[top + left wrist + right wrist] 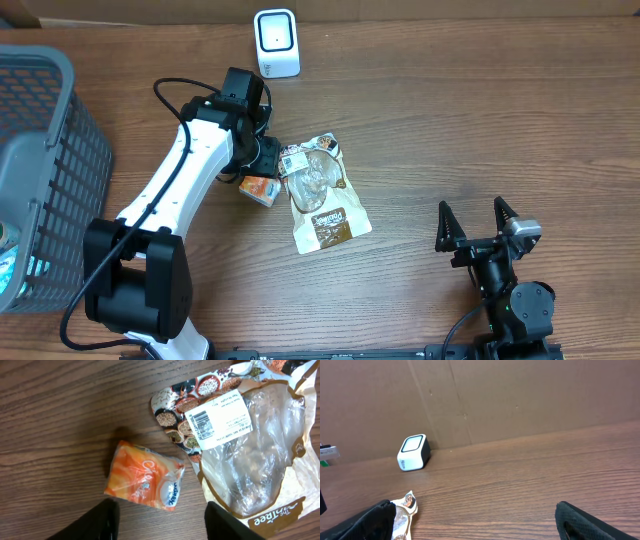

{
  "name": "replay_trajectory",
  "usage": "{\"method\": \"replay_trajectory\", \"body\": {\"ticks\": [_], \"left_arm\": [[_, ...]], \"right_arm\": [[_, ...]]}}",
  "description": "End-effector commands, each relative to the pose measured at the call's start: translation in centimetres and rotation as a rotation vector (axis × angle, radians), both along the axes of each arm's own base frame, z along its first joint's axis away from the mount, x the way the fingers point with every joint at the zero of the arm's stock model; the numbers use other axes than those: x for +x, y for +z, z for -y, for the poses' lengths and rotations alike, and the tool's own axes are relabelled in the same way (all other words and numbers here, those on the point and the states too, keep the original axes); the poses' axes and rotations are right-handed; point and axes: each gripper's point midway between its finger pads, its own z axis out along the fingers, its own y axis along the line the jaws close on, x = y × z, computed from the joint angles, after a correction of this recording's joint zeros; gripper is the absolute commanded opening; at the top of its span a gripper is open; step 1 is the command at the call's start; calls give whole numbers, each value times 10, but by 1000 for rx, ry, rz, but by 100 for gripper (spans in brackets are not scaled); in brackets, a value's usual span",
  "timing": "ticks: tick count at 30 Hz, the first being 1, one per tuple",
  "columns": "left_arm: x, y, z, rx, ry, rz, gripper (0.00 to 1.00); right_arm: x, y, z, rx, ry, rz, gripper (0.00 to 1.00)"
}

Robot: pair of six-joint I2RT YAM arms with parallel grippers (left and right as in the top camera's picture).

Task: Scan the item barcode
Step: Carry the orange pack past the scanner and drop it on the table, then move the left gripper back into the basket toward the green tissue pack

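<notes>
- Small orange crinkly plastic packet (145,477) is lying flat; probably light, soft and slippery, best pinched across its middle.
- Left gripper (161,520) is hovering above it, fingers parted, empty; right gripper (471,208) is gaping too.

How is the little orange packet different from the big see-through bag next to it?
The orange packet is much smaller than the see-through bag. The orange packet is orange with white lettering, while the see-through bag has a clear window, a brown border and pictures of grains. The see-through bag shows a white barcode label; none shows on the orange packet. Both lie flat on the wooden table, side by side.
</notes>
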Motion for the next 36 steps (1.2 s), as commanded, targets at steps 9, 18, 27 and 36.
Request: {"method": "replay_trajectory", "body": {"ticks": [9, 18, 27, 36], "left_arm": [[44, 192, -62, -153, 214, 282, 61], [-3, 266, -208, -72, 662, 400, 70], [-75, 208, -348, -15, 1130, 255, 69], [-104, 88, -386, -46, 1293, 89, 68]], "right_arm": [[0, -1, 1, 1, -4, 7, 100], [0, -1, 1, 1, -4, 7, 100], [0, -1, 1, 1, -4, 7, 100], [0, -1, 1, 1, -4, 7, 100]]}}
